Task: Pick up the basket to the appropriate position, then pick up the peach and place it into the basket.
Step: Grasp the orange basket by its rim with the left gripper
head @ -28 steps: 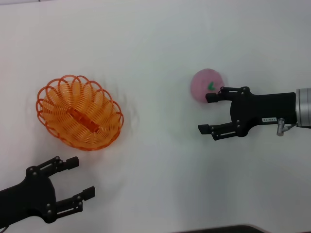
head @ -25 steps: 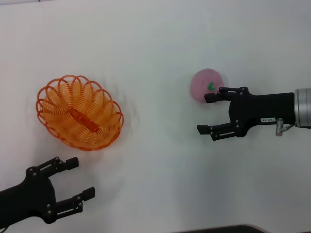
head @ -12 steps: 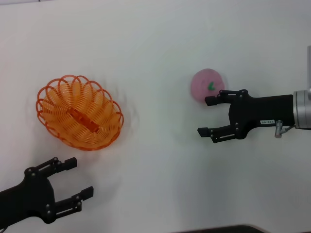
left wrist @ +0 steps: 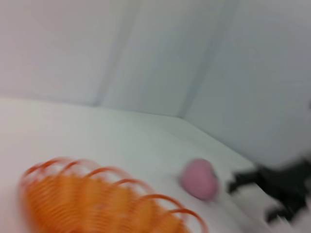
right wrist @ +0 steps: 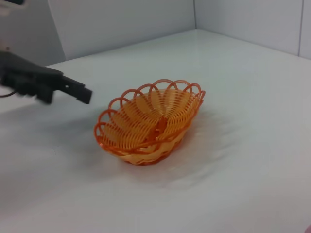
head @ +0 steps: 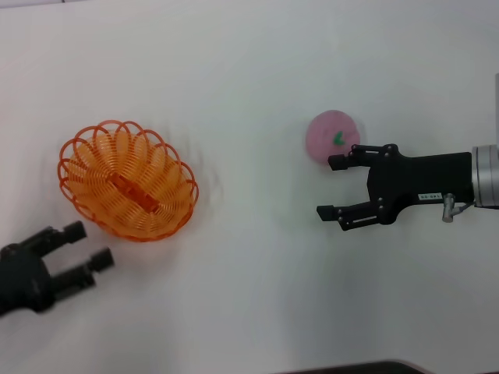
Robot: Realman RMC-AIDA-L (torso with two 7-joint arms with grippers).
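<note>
The orange wire basket (head: 156, 187) rests upright on the white table at the left, with nothing in it. The pink peach (head: 333, 137) lies to the right of centre. My left gripper (head: 88, 243) is open just below the basket's near-left edge, not touching it. My right gripper (head: 330, 187) is open beside the peach, its upper fingertip close to the fruit's lower side and nothing between the fingers. The left wrist view shows the basket (left wrist: 97, 204) close up, with the peach (left wrist: 199, 178) and right gripper (left wrist: 272, 191) beyond. The right wrist view shows the basket (right wrist: 150, 121) and the left gripper (right wrist: 73, 87).
The white table (head: 249, 70) runs across the whole head view. Pale walls (right wrist: 121, 19) rise behind it in the wrist views. A dark edge (head: 359, 368) shows at the table's near side.
My left gripper has swung left and up toward the basket's near-left side. The right gripper has barely shifted beside the peach. Basket and peach have not moved.
</note>
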